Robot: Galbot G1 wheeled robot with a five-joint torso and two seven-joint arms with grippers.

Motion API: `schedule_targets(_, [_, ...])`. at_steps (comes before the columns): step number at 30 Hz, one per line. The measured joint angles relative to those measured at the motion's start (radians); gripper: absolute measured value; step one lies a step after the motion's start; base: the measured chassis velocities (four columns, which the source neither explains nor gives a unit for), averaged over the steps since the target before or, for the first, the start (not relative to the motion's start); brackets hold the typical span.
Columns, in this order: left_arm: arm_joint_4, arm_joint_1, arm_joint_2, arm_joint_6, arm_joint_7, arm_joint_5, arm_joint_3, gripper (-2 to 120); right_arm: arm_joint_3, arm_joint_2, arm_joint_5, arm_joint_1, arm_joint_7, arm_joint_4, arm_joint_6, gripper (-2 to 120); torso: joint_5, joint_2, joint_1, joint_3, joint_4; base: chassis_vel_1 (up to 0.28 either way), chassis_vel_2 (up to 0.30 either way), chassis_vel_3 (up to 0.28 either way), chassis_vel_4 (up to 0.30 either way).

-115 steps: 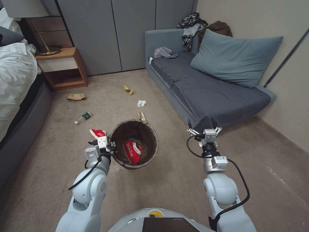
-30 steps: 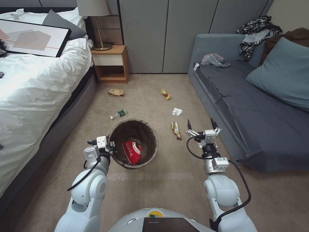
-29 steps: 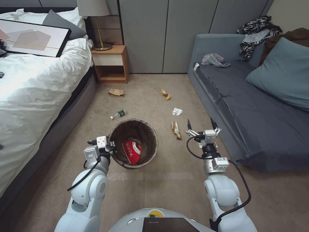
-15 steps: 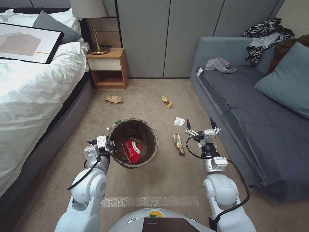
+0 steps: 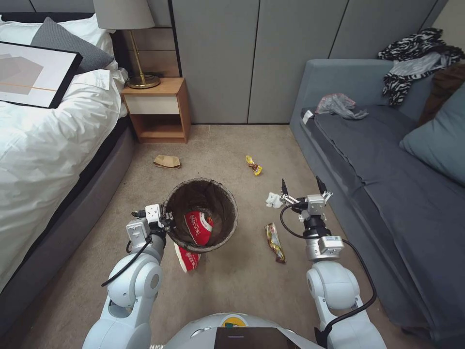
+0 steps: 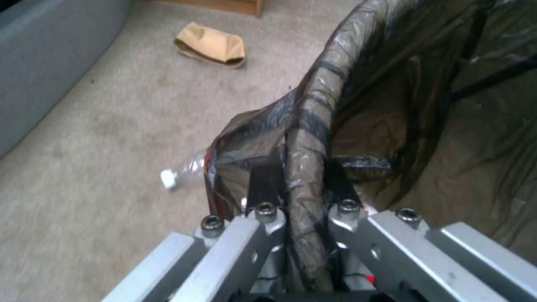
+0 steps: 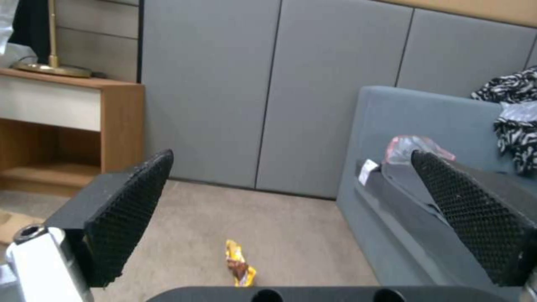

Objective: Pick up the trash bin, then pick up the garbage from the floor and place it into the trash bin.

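Head view: left hand [image 5: 167, 223] clamps brown-bagged trash bin [image 5: 227, 215] w/ red cup [image 5: 197, 227] inside; right hand [image 5: 302, 188] wide open.

Head camera high, looking down at carpet [image 5: 232, 281], wrist cameras low, sharing floor litter

The left gripper [image 6: 302, 184] clamps its black fingers [image 6: 264, 184] on the bag-covered rim of the brown-lined round trash bin [image 6: 425, 105]. On the beige carpet [image 6: 100, 138], a clear plastic bottle [image 6: 182, 172] lies just beside the bin at nine o'clock, and crumpled brown paper [image 6: 211, 44] lies at eleven o'clock.
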Motion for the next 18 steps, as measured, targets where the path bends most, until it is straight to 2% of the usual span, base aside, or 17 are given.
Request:
schedule_targets(9, [-0.005,0.002,0.001,-0.001,0.000,0.000,0.001,3,0.001,0.002,-0.001,-0.002,0.007,0.002,0.014,100,0.0002,0.000,0.000,0.000,-0.0003,-0.199,0.176,0.192,-0.204])
schedule_targets(10, [-0.005,0.002,0.001,-0.001,-0.001,0.000,0.000,3,0.001,0.002,-0.002,-0.001,0.007,0.002,0.014,100,0.0000,0.000,0.000,0.000,0.0002,-0.092,0.099,0.108,-0.101])
schedule_targets(16, [-0.006,0.004,0.003,-0.001,0.000,-0.001,-0.001,3,-0.001,-0.006,-0.003,-0.005,0.008,0.010,-0.012,100,0.0001,0.000,0.000,0.000,-0.0002,-0.013,0.016,0.018,-0.009])
schedule_targets(18, [-0.006,0.004,0.004,-0.001,0.000,-0.001,-0.001,3,0.000,-0.015,0.006,-0.007,0.008,0.022,-0.053,100,0.0000,0.000,0.000,0.000,-0.0003,0.019,-0.021,-0.030,0.022])
